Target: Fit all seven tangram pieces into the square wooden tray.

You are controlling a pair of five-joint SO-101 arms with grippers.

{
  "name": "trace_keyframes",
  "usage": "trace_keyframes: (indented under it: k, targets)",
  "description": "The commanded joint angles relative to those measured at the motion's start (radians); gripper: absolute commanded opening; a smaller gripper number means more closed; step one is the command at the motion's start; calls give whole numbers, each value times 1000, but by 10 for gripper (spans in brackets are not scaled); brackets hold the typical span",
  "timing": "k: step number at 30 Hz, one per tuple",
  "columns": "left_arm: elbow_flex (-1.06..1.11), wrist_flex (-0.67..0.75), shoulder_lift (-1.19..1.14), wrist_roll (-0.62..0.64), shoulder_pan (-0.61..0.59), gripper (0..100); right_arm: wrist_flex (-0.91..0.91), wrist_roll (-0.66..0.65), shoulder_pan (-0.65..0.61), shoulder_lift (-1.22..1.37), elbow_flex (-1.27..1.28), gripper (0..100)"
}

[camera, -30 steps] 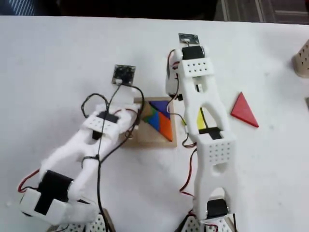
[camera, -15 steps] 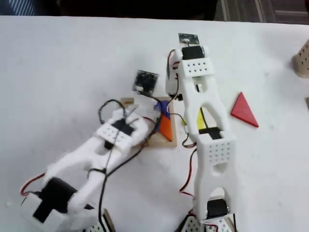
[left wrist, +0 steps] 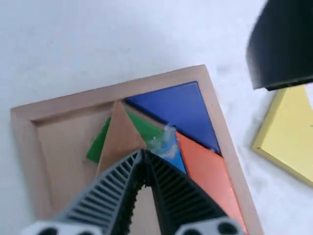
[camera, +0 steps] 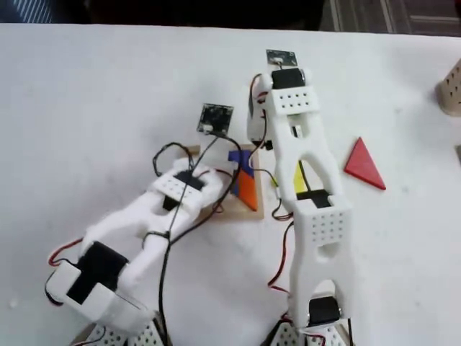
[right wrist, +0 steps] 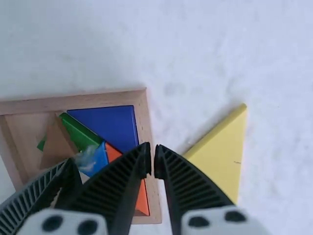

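**ARMS: WHITE SHELLS, BLACK SERVOS**

Left arm (camera: 119, 223) & right arm (camera: 320, 223) are made of white printed shells, w/ black servo blocks (camera: 94, 270) set at the joints. Dot-grid holes are punched in the link plates. Red & black cables (camera: 165, 267) are strung along both. Fingers (left wrist: 112, 191) are moulded black, ribbed, on white bases.
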State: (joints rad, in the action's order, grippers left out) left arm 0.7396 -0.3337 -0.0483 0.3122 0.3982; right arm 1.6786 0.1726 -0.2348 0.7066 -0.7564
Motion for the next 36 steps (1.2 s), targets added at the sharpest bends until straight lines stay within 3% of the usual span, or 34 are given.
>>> trace_keyframes:
  k: [1,9,19,28,36]
  targets:
    - [-52,-26,4,12,-39,22,-4,-14,4,-24,-11,18]
    - [-48,-83,12,12,-54,23,-4,-14,4,-22,-11,18]
    - [-58,-144,12,20,-186,23,-8,-15,2,-16,-11,18]
    - [-57,-146,22,21,-189,22,-8,-15,2,-16,-11,18]
    - [120,-144,331,12,-122,22,-10,-15,2,-16,-12,18]
